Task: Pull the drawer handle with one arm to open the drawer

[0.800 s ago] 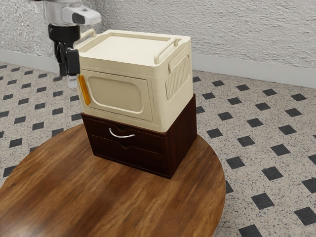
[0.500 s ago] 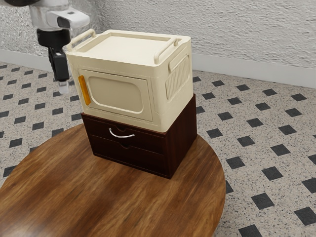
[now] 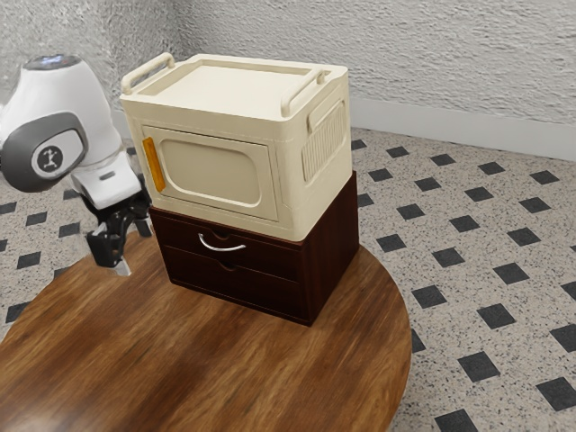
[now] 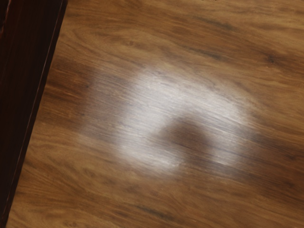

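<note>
1. The largest thing is the round brown wooden table (image 3: 225, 369). It stands in same place as before, and carries the whole stack.
2. The cream plastic box with two top rails (image 3: 211, 166) sits on the chest, and it has not moved.
3. The dark red-brown wooden chest (image 3: 333, 247) is under this box. Its upper drawer (image 3: 274, 261) is closed, so the opening is not started.
4. My white and grey arm (image 3: 79, 85) has changed most: it came down from beside the box's top, and it now leans in from the exterior view's left. For the task, I judge this is the approach to the drawer's level.
5. My black two-finger gripper (image 3: 134, 248) is now low, near the chest's corner at the exterior view's left. It seems well open, with nothing held, though the fingers are small and partly blurred there.
6. The thin, pale, curved handle (image 3: 216, 247) is on the upper drawer's front, and the gripper is apart from it. Next, I think I must move across before this front, line up, close on the handle and pull straight; too close, I could knock the corner.
</note>
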{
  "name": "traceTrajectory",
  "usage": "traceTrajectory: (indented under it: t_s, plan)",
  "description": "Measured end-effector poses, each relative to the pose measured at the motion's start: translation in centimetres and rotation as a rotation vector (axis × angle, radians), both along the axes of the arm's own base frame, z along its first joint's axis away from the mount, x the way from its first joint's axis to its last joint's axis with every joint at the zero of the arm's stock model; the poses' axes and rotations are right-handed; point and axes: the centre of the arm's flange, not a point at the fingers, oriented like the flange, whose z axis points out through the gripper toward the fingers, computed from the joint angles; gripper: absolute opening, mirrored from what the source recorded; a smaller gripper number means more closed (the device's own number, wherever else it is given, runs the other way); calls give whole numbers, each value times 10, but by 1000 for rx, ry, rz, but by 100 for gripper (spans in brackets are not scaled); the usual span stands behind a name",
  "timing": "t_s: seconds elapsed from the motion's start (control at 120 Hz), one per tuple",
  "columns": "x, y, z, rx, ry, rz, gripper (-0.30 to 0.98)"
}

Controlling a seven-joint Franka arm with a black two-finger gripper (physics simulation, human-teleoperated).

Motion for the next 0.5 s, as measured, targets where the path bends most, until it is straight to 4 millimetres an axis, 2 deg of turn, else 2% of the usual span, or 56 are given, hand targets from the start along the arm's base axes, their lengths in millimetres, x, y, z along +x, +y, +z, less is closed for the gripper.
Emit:
traceTrajectory:
  t_s: [0.25,0.5]
  plan:
    - [38,0,-28,37,-210,-243,43]
    - [68,1,-59,25,-293,-367,34]
